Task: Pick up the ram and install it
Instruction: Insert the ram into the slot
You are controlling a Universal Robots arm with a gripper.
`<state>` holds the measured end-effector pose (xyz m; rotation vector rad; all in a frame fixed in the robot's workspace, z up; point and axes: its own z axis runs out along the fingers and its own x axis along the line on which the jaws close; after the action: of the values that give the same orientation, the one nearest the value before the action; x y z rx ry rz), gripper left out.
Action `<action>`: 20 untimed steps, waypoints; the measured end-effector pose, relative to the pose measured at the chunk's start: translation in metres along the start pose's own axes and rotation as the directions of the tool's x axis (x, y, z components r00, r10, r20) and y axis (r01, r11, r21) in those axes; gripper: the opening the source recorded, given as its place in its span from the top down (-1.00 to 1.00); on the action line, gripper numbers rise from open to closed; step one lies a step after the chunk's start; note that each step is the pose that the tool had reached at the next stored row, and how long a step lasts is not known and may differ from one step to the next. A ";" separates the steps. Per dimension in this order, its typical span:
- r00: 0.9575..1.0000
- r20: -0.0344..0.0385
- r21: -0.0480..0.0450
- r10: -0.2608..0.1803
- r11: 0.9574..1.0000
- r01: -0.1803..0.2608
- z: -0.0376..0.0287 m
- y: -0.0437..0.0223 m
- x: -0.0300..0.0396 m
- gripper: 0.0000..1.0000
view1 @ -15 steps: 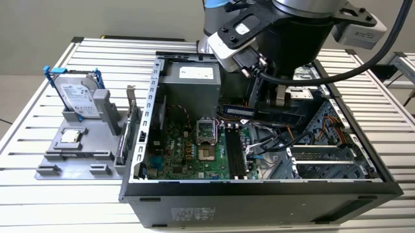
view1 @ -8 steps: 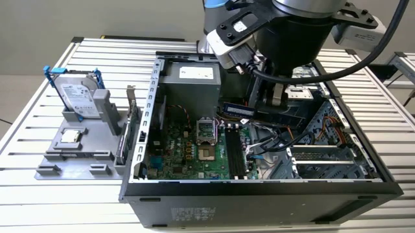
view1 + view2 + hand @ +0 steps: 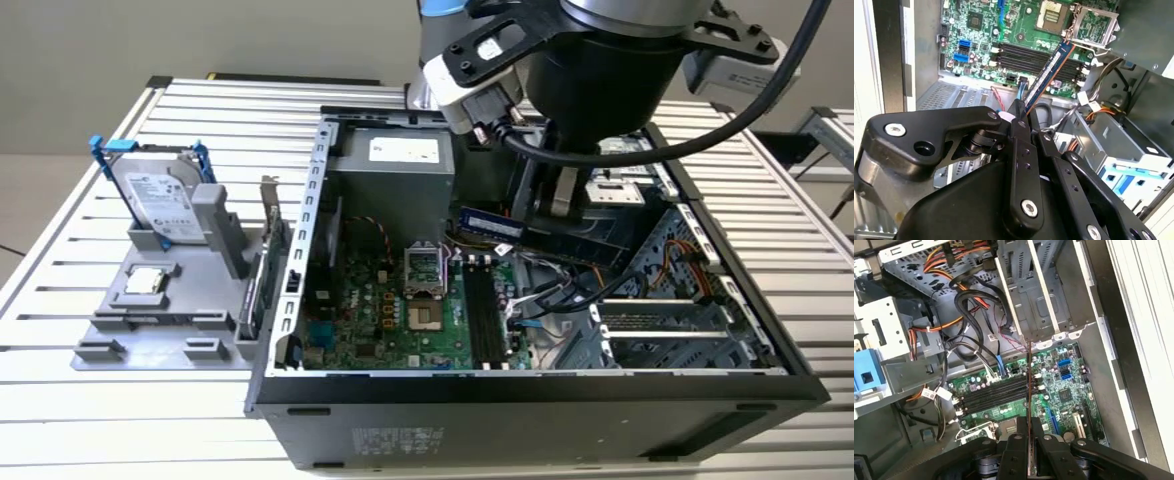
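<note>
Ram (image 3: 489, 222) hangs over motherboard (image 3: 387, 320) inside the case (image 3: 534, 405).

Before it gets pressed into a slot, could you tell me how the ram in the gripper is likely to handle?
The ram is probably stiff: it juts straight from the gripper. Edge-on it looks thin, so likely light and vulnerable to sideways bending.

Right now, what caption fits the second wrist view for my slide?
Gripper holding the ram over the motherboard's memory slots inside the open case.
</note>
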<state>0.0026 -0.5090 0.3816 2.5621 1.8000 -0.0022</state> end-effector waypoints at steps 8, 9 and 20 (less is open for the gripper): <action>0.997 0.001 0.001 0.079 0.997 -0.079 0.0000 0.0000 0.0000 1.00; 0.996 0.001 0.001 0.088 0.996 -0.088 0.0000 0.0000 0.0000 1.00; 0.981 0.002 0.001 0.195 0.981 -0.195 0.0000 0.0000 0.0000 1.00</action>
<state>0.0026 -0.5090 0.3816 2.7265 1.5400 -0.0037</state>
